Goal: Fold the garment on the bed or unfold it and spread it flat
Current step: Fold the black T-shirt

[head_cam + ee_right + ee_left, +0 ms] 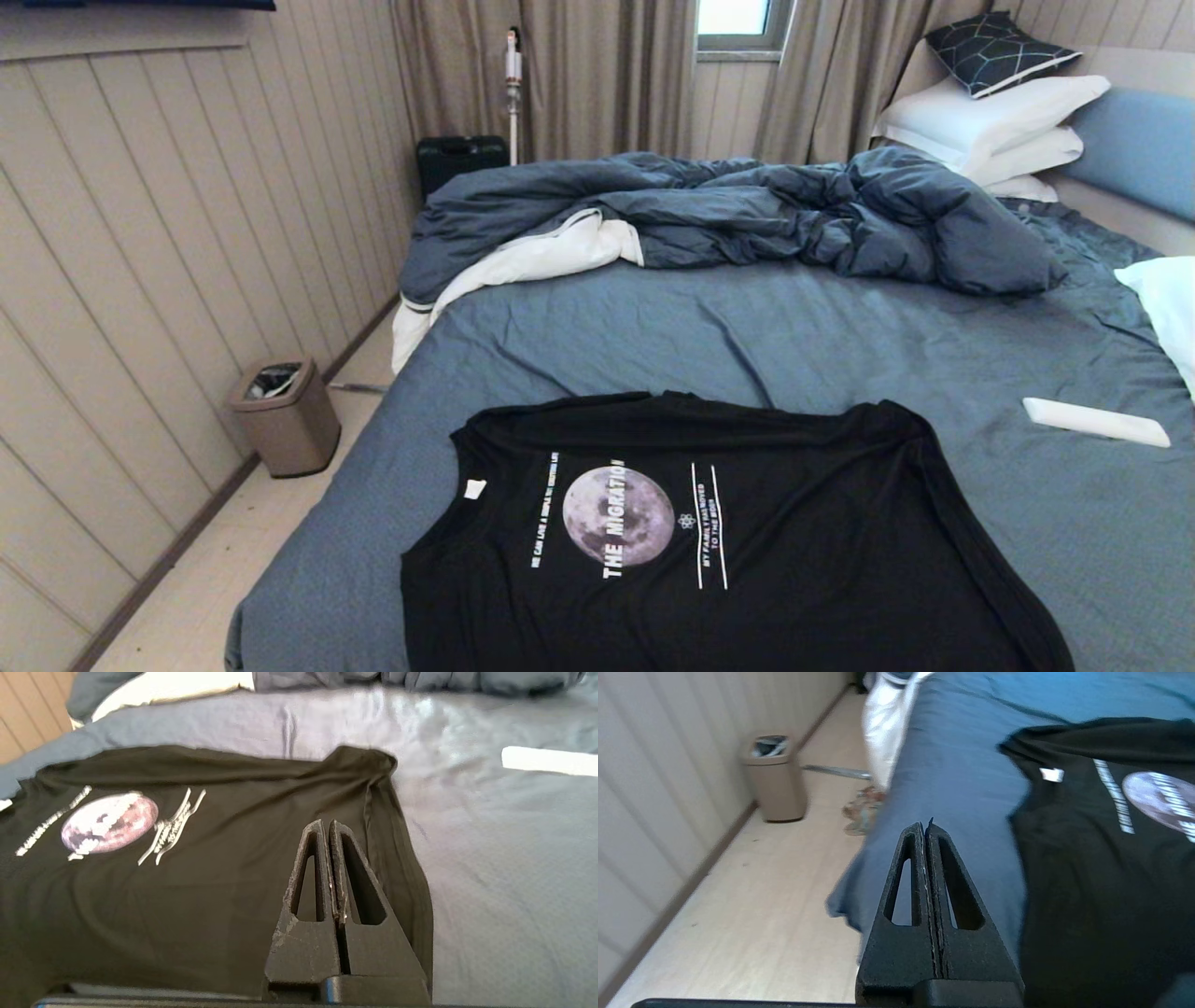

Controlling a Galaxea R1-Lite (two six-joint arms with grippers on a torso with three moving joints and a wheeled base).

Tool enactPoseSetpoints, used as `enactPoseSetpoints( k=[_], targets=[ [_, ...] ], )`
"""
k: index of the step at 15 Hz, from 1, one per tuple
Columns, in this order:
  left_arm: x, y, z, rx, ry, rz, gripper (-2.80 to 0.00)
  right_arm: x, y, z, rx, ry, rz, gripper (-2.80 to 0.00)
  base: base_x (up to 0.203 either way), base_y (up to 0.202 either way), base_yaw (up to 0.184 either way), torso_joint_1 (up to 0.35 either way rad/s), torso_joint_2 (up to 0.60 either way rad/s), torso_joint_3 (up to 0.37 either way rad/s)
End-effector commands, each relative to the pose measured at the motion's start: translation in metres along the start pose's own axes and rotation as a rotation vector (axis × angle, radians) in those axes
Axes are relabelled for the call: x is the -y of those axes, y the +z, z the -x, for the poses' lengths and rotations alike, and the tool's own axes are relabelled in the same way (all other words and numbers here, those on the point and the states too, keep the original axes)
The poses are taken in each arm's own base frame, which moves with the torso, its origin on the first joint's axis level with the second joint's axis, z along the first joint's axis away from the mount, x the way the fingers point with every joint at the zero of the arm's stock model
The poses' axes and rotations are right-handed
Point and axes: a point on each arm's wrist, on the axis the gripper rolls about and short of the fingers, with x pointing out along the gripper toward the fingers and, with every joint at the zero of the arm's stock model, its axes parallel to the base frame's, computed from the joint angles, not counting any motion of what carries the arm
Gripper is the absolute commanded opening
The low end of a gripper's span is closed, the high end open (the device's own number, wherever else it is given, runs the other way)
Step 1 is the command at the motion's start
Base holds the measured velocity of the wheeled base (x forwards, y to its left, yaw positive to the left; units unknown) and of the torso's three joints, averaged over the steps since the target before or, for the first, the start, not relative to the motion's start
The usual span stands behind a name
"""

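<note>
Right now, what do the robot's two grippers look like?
Both look alike. The left gripper has two matte black, wedge-shaped fingers, each with a long teardrop cut-out, tapering to a thin tip from a wide black base. The right gripper has the same black slotted fingers, but scuffed, with pale worn specks along the edges. No cables, labels or arm segments show in any view.

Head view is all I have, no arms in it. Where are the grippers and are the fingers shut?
Observer: The left gripper hangs over the bed edge beside the garment, fingers shut, empty.
Operator: And the right?
Observer: The right gripper hovers above the garment's right part, fingers shut, holding nothing.
Operator: Anything on the floor that I miss?
Observer: Something colourful, too blurred to name, lies by the bed, beyond the bin.
</note>
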Motion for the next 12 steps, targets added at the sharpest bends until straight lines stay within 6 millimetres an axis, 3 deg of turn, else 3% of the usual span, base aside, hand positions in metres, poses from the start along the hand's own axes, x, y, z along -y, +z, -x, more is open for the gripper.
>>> enactPoseSetpoints(
  k=[1, 4, 8, 10, 12],
  targets=[
    [0.0, 0.001, -0.004, -0.069, -0.009, 0.005, -2.8, 0.0, 0.001, -0.011, -0.128, 0.004, 0.0, -2.8, 0.0, 0.0, 0.0, 0.0, 0.0, 0.0],
    [0.001, 0.025, -0.017, -0.219, -0.029, 0.02, -2.8, -0.001, 0.017, -0.034, -0.301, 0.0, -0.003, -2.8, 0.0, 0.0, 0.0, 0.0, 0.0, 0.0],
    [0.003, 0.08, -0.05, -0.345, -0.047, 0.044, -2.8, -0.005, 0.074, -0.08, -0.356, -0.027, -0.025, -2.8, 0.0, 0.0, 0.0, 0.0, 0.0, 0.0],
    [0.004, 0.107, -0.081, -0.437, -0.047, 0.068, -2.8, -0.002, 0.093, -0.108, -0.45, -0.095, -0.041, -2.8, 0.0, 0.0, 0.0, 0.0, 0.0, 0.0],
    [0.008, 0.139, -0.116, -0.53, -0.054, 0.104, -2.8, 0.008, 0.098, -0.132, -0.61, -0.189, -0.067, -2.8, 0.0, 0.0, 0.0, 0.0, 0.0, 0.0]
  ],
)
